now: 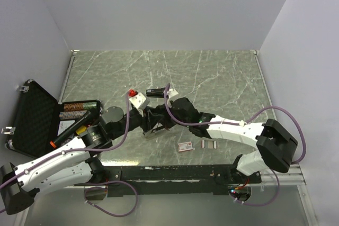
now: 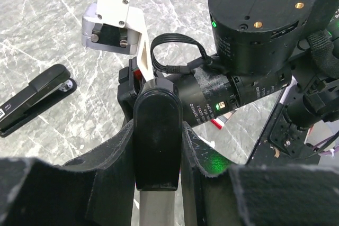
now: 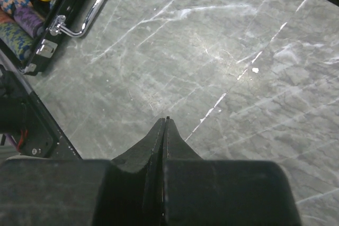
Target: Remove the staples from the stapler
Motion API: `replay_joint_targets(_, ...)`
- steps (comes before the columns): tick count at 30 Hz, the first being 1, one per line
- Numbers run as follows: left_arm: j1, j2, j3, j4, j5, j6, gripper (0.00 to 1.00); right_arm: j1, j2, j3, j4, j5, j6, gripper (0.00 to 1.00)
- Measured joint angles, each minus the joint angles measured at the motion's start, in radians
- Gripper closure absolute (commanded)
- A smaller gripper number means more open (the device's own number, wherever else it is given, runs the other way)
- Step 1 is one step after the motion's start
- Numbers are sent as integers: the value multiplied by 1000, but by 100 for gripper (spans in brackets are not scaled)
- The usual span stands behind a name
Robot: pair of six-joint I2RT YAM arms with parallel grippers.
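Observation:
A black stapler [image 2: 155, 115] with a silver metal underside stands end-on between the pads of my left gripper [image 2: 157, 152], which is shut on it. From above, this stapler [image 1: 154, 130] is held over the middle of the table by the left gripper [image 1: 147, 123]. My right gripper [image 3: 166, 121] is shut, fingers pressed together over bare table, with a tiny dark nub at the tips that I cannot identify. Seen from above, the right gripper [image 1: 158, 119] sits just behind the held stapler. Short silver strips of staples [image 1: 209, 144] lie on the table near the front edge.
A second black stapler [image 1: 157, 92] [image 2: 34, 99] lies on the table behind the grippers. A small red-and-white box [image 1: 185, 146] lies left of the staples. An open black case [image 1: 37, 120] [image 3: 69, 9] with coloured chips stands at the left edge.

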Motion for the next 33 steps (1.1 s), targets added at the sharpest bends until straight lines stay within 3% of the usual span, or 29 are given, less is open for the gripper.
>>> replay_joint_targets(33, -32, 72, -32, 108, -340, -56, 99, 13, 72, 0, 111, 74, 180, 100)
